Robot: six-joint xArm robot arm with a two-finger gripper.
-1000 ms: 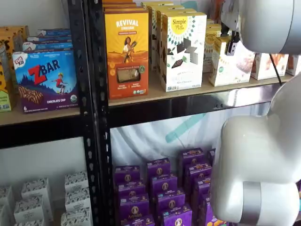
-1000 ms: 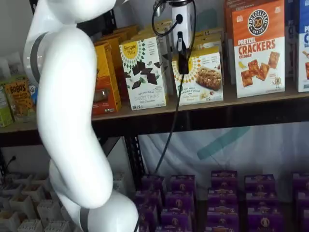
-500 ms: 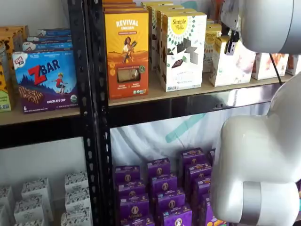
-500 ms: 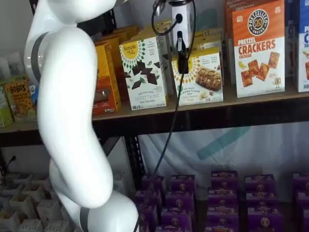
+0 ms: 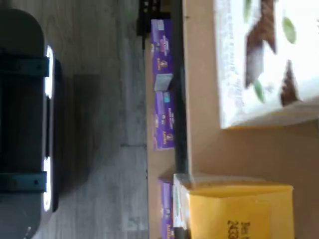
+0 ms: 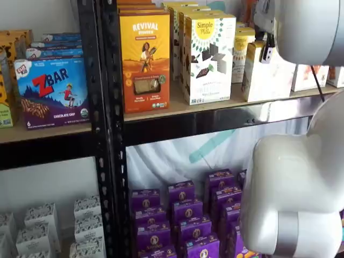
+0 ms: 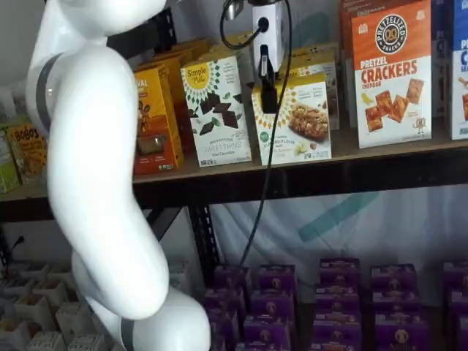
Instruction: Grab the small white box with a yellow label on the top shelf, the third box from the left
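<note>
While arm reaches high, gripper (image 7: 268, 91) hangs before small white box (image 7: 296, 121); jaw state unclear.

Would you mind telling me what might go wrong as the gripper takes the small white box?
The gripper hangs at the small white box's near corner, so its hold may be off-centre and the box could twist or slip. The Simple Mills box stands close beside it and might get nudged. The box sits near the top shelf edge, so a slip could drop it.

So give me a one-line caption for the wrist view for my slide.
Wrist camera looking down on the small white box at the edge of the top shelf, beside a taller white box.
</note>
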